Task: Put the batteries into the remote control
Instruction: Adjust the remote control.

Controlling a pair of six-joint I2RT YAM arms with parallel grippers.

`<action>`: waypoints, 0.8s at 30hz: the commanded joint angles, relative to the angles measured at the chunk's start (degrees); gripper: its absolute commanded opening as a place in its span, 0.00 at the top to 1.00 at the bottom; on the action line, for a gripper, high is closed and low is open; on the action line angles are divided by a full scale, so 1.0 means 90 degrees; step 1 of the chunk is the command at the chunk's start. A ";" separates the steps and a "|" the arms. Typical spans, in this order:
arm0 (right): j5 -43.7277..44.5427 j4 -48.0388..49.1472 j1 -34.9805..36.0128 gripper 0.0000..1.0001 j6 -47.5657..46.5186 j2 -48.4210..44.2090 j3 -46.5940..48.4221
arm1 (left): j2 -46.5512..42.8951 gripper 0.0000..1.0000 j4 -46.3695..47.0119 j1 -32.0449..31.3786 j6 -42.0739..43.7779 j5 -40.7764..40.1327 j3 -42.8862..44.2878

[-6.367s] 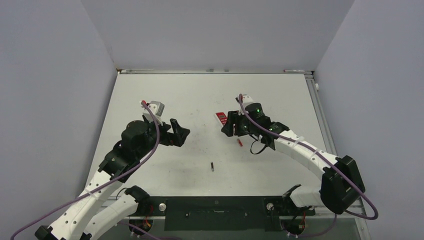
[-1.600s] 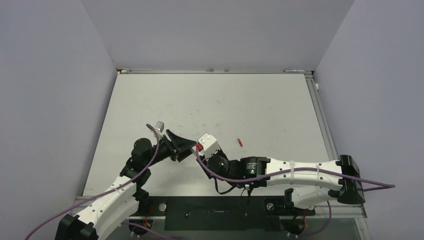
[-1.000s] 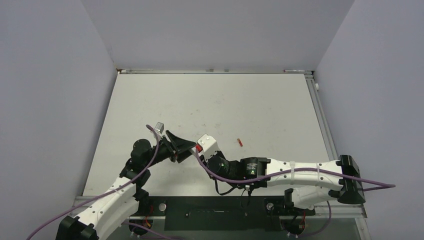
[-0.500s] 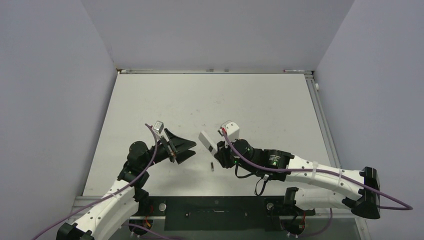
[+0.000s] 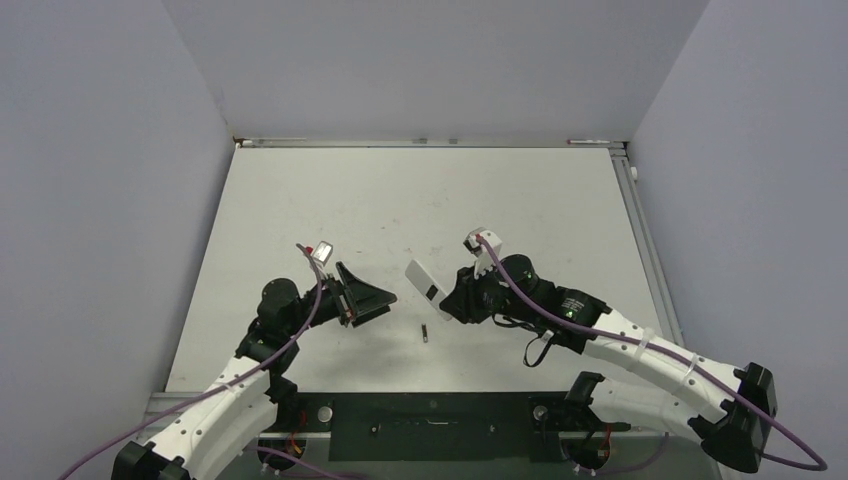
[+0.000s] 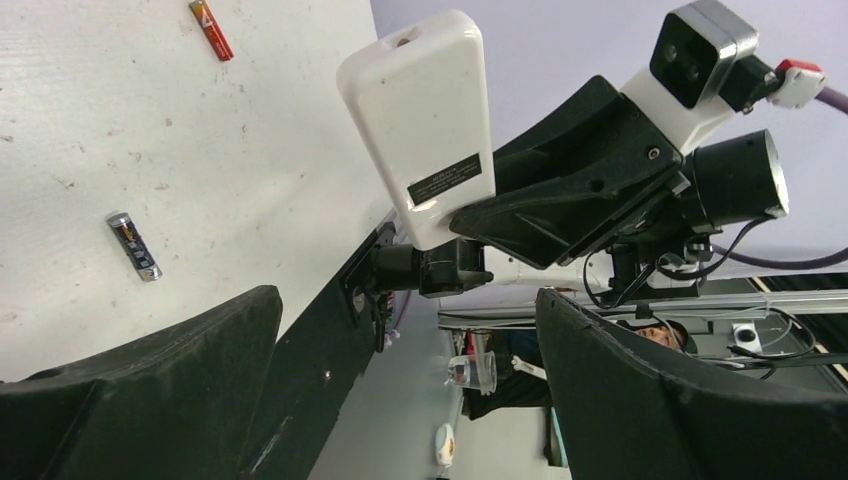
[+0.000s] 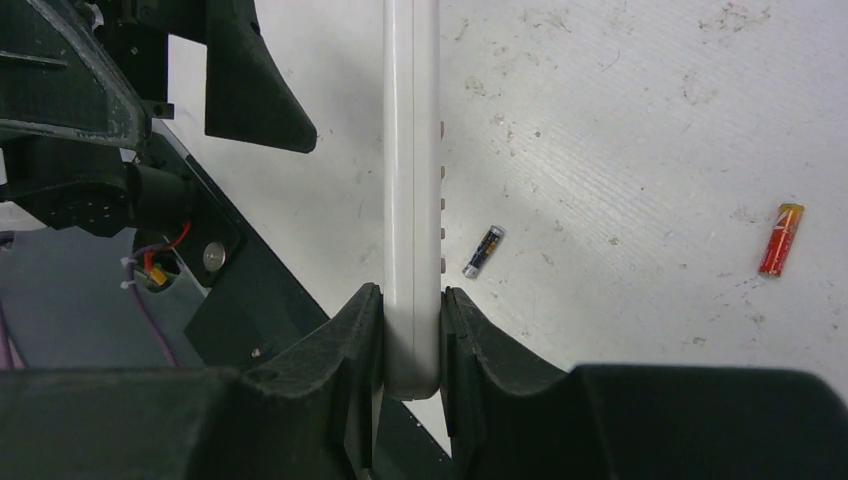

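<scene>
My right gripper [image 5: 450, 298] is shut on the lower end of the white remote control [image 5: 423, 280], which hangs tilted above the table. The left wrist view shows its plain back with a black label [image 6: 425, 120]. In the right wrist view the remote control [image 7: 412, 180] is edge-on between the jaws of the right gripper [image 7: 412, 300]. My left gripper [image 5: 383, 302] faces it from the left, open and empty [image 6: 405, 300]. A dark battery [image 5: 425, 333] [image 7: 482, 250] [image 6: 134, 245] lies on the table under the remote. A red battery [image 7: 780, 238] [image 6: 211, 30] lies farther right.
The black mounting bar [image 5: 430, 412] runs along the near table edge just behind both grippers. The right arm [image 5: 620, 335] stretches over the near right of the table and hides the red battery in the top view. Grey walls enclose the table on three sides.
The left jaws have opened wide. The right arm has swung right and away from the left gripper with the remote. The dark battery shows on the table again.
</scene>
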 commanded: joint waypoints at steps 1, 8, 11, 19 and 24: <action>-0.1194 0.0484 -0.0489 0.91 0.0135 -0.0190 -0.0133 | 0.0129 0.04 0.0109 0.0029 0.0514 0.0245 0.0310; -0.2772 0.0674 -0.1099 0.92 0.0218 -0.0217 -0.0353 | 0.0353 0.04 0.0391 0.0019 0.0585 0.0609 0.0296; -0.3374 0.0722 -0.1245 0.91 0.0221 -0.0202 -0.0432 | 0.0376 0.04 0.0418 0.0008 0.0593 0.0758 0.0331; -0.4949 0.1400 -0.1492 0.91 0.0531 -0.0176 -0.0655 | 0.0342 0.00 0.0702 -0.0344 0.0542 0.1004 0.0300; -0.5450 0.1450 -0.1534 0.92 0.0616 0.0044 -0.0637 | 0.0367 0.07 0.0784 -0.0842 0.0681 0.1010 0.0443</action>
